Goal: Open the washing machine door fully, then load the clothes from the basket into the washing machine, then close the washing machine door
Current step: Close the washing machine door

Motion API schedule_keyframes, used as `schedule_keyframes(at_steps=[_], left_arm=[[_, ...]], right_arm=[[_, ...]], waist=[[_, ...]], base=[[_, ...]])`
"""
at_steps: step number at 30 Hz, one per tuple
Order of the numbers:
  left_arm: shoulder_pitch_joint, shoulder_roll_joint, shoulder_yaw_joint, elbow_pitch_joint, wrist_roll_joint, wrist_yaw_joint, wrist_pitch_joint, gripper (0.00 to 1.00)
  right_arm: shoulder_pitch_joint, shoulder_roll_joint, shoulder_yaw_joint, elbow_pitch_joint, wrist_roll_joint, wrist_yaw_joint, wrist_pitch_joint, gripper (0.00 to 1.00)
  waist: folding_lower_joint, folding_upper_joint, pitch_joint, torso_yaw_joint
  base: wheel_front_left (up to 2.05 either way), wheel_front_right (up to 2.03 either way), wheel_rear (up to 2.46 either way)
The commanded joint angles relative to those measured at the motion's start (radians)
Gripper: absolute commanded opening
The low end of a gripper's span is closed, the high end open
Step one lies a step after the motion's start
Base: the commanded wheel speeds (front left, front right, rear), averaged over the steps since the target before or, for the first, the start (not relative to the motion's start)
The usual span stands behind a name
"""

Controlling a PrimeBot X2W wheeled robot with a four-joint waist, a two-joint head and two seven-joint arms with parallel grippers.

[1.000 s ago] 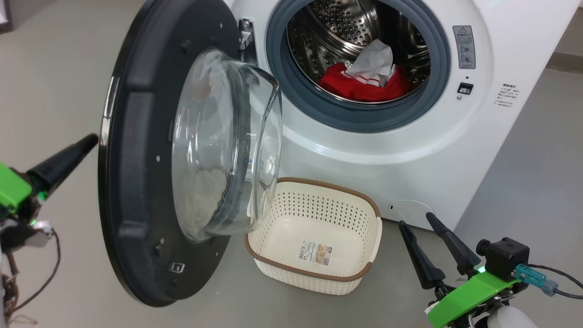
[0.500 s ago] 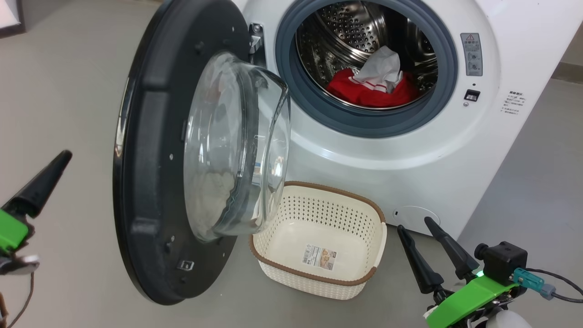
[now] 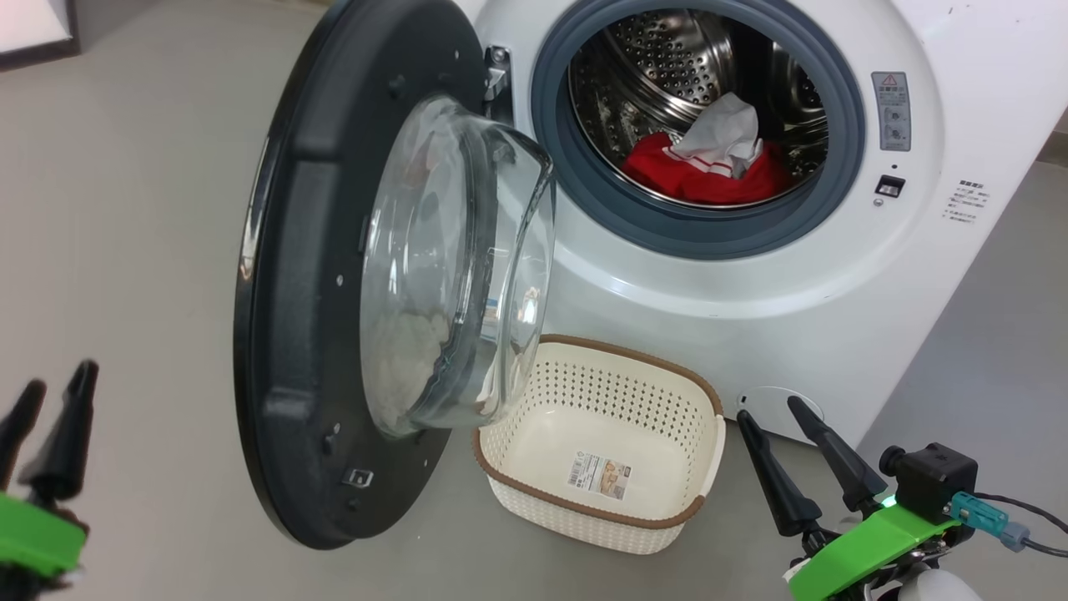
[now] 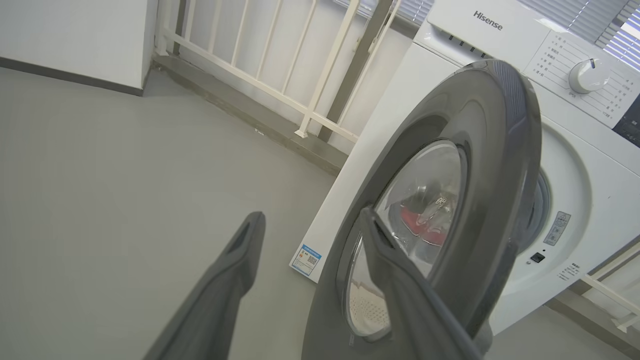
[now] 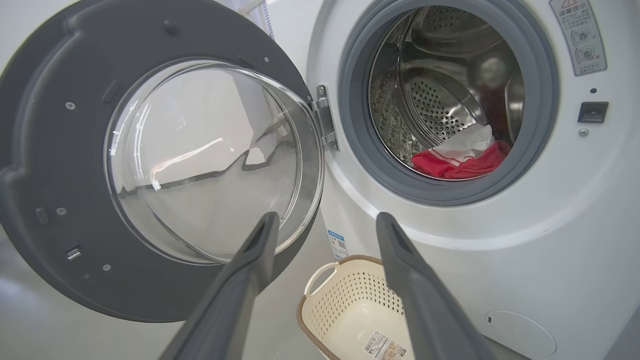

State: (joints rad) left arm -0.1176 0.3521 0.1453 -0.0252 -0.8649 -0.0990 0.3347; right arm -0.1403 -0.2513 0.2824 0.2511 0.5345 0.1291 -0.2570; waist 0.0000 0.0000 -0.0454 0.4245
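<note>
The washing machine (image 3: 751, 284) stands with its door (image 3: 309, 275) swung out to the left, glass bowl facing the drum. The red and white clothes (image 3: 709, 171) lie inside the steel drum. On the floor below the opening sits the basket (image 3: 576, 507), with nothing but a label inside. My left gripper (image 3: 58, 380) hangs open at the lower left, apart from the door's outer edge. The left wrist view has the left gripper (image 4: 312, 215) pointing at the door's outer face (image 4: 480, 165). My right gripper (image 3: 768, 409) is open beside the basket's right end.
Grey floor stretches to the left of the door. A white railing (image 4: 280, 75) and a wall run behind the machine's left side. A round cap (image 3: 772, 413) sits low on the machine front, just behind my right fingers.
My left gripper has opened and dropped back from the door's edge toward the lower left. The camera has shifted, so the whole scene sits further right. The right gripper has kept its pose.
</note>
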Motion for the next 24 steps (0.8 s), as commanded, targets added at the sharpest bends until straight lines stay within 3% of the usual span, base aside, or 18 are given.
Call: schedule_keyframes(at_steps=[1, 10, 24], left_arm=[[-0.022, 0.029, 0.043, -0.030, 0.018, -0.008, -0.024, 1.00], [0.104, -0.026, 0.002, -0.041, 0.211, -0.003, -0.248, 1.00], [0.229, -0.126, -0.062, -0.041, 0.381, 0.065, -0.485, 1.00]], right_arm=[[-0.004, -0.008, 0.014, -0.028, -0.005, 0.002, -0.005, 1.00], [-0.005, -0.012, 0.008, -0.033, -0.007, 0.002, -0.005, 1.00], [0.004, -0.012, -0.005, -0.040, -0.011, 0.002, -0.005, 1.00]], waist=[[0.0000, 0.0000, 0.003, 0.002], [0.0000, 0.0000, 0.010, 0.006], [0.0000, 0.0000, -0.001, 0.007]], base=[[0.00, 0.00, 0.00], [0.00, 0.00, 0.00], [0.00, 0.00, 0.00]])
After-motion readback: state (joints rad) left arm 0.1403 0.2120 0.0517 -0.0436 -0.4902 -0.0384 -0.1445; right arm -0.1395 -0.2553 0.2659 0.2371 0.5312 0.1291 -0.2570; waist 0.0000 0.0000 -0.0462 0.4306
